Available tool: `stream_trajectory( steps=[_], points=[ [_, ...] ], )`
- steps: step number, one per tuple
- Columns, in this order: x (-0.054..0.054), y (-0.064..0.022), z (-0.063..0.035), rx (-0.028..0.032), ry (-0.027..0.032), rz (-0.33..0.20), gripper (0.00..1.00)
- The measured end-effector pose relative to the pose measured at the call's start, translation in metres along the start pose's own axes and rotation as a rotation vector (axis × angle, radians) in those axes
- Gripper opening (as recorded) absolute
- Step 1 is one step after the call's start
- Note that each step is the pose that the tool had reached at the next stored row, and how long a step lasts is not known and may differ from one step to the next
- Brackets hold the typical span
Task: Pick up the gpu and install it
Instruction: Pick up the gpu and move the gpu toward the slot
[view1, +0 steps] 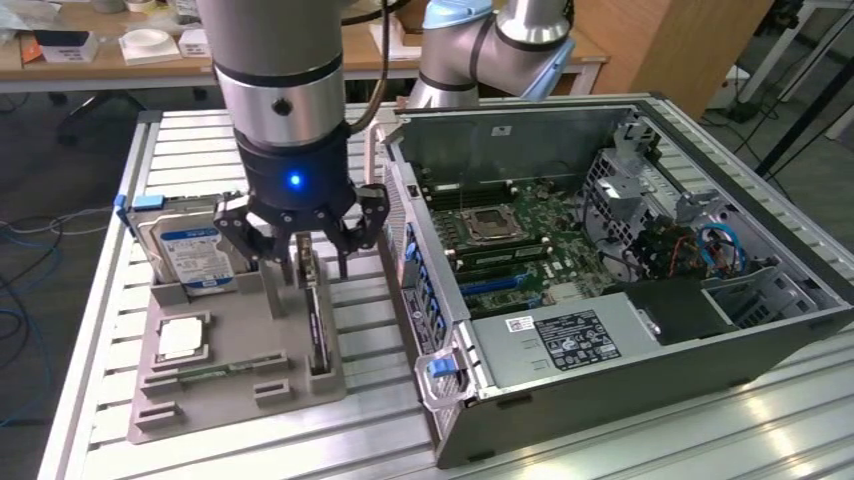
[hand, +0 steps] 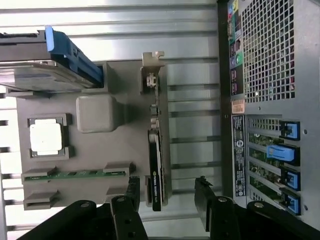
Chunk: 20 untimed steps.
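The gripper (view1: 310, 252) hangs over the gpu (hand: 155, 165) with fingers spread and holding nothing, and the gpu stands on its edge in the grey holder (hand: 125, 150) beside the open computer case (view1: 601, 420).

Gray holder tray (view1: 234, 395) sits on slatted aluminium table (view1: 100, 330). Hard drive (view1: 194, 255) stands upright at the tray's far corner, processor chip (view1: 180, 338) lies flat mid-tray, and green memory stick (hand: 75, 174) stands on edge nearer the near edge. Open computer case (view1: 641, 400) lies just beside the tray, with motherboard (view1: 534, 240) and labelled power supply (view1: 567, 340) exposed.
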<state>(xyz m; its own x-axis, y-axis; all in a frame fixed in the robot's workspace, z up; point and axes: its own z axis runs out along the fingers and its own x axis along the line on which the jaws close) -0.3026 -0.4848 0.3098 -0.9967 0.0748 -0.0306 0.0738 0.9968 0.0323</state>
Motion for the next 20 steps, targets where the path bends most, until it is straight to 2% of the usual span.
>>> stream_trajectory(
  steps=[16, 20],
  points=[
    [0.001, -0.0021, 0.0289, 0.0001, 0.0002, 0.0, 0.56],
    [0.006, -0.0014, 0.036, 0.0001, 0.0002, 0.0, 0.56]
  ],
)
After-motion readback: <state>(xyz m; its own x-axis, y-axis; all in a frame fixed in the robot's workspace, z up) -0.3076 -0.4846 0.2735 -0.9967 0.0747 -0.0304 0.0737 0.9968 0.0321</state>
